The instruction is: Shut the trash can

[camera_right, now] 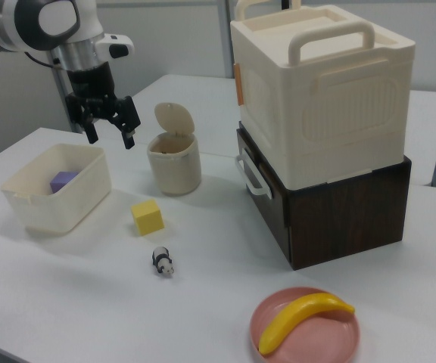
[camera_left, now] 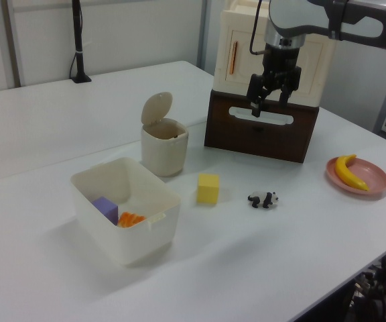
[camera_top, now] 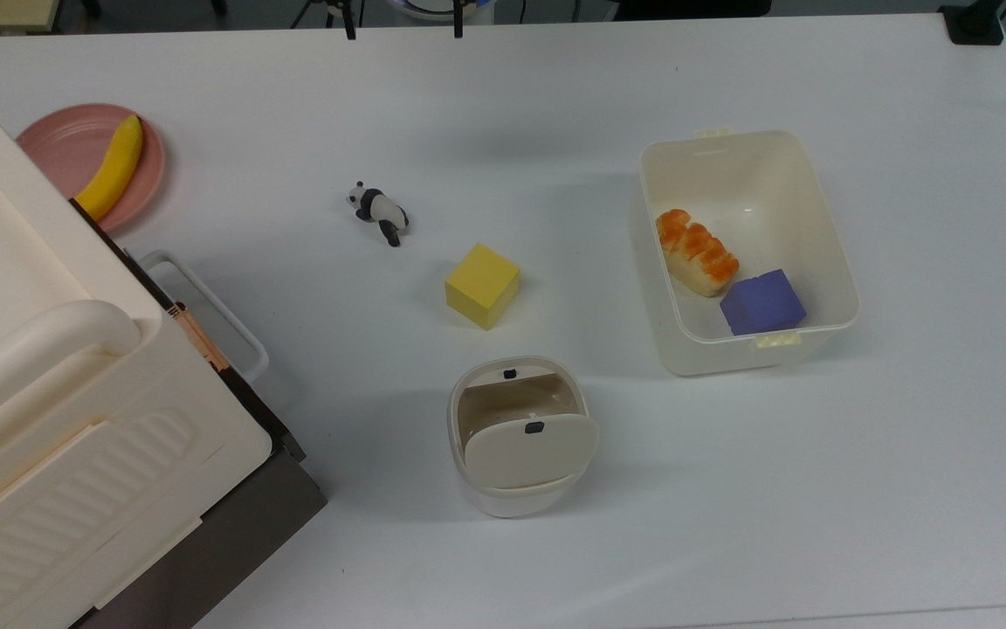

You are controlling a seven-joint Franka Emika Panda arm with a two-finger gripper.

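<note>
A: Going left to right across the top view, what was on the desk (camera_top: 555, 96)?

B: At the top view's left, a big cream box with a handle (camera_top: 40, 349) sat on a dark wooden drawer unit (camera_top: 232, 515), with a pink plate (camera_top: 58, 148) holding a banana (camera_top: 112, 168) behind it. Then came a panda figurine (camera_top: 378, 210), a yellow cube (camera_top: 482, 286), and below it the trash can (camera_top: 516, 435). Furthest right was a cream tub (camera_top: 747, 249) holding a toy bread loaf (camera_top: 695, 252) and a purple cube (camera_top: 762, 301).

A: And the trash can's state?

B: It was open. Its flap lid (camera_left: 157, 108) stood nearly upright on the hinge, the black button (camera_top: 534, 427) facing the opening, and the can looked empty.

A: Where was the hand?

B: In the left view the hand (camera_left: 265, 102) hung high above the desk, to the can's right and well apart from it. In the right view the hand (camera_right: 106, 121) appeared to the can's left, above the tub. Its fingers were spread wide and held nothing.

A: What could have gone wrong from there?

B: I judged the can light and free-standing. A push high on the lid from the side rather than from behind the hinge could have tipped it or slid it toward the yellow cube. Too soft a press might have left the latch uncaught, so the lid sprang back. A low sweep could also have clipped the tub's rim.
</note>
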